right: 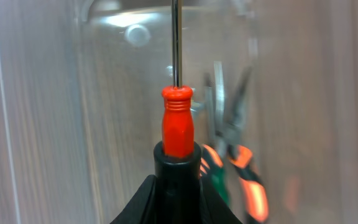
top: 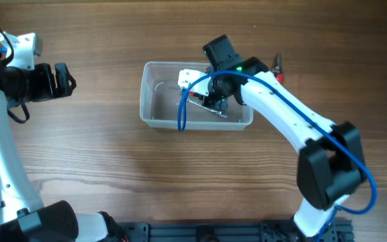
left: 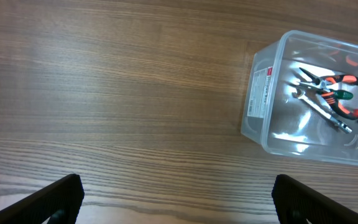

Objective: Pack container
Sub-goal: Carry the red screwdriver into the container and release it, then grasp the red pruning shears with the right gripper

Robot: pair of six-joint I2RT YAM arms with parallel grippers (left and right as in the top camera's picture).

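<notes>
The container [top: 150, 94] is a clear plastic tub in the middle of the wooden table; it also shows in the left wrist view [left: 272, 124]. Inside lie pliers with orange and black handles [left: 334, 81] and a green-handled tool [left: 340, 95]. My right gripper [top: 215, 94] is down inside the tub and shut on a screwdriver with a red and black handle [right: 178, 130], its metal shaft pointing at the far tub wall. My left gripper [left: 178, 198] is open and empty over bare table, well left of the tub.
A small red and black tool [top: 278, 67] lies on the table just right of the tub. A blue cable [top: 182, 107] loops over the tub's front wall. A white label [left: 261, 92] is on the tub's end wall.
</notes>
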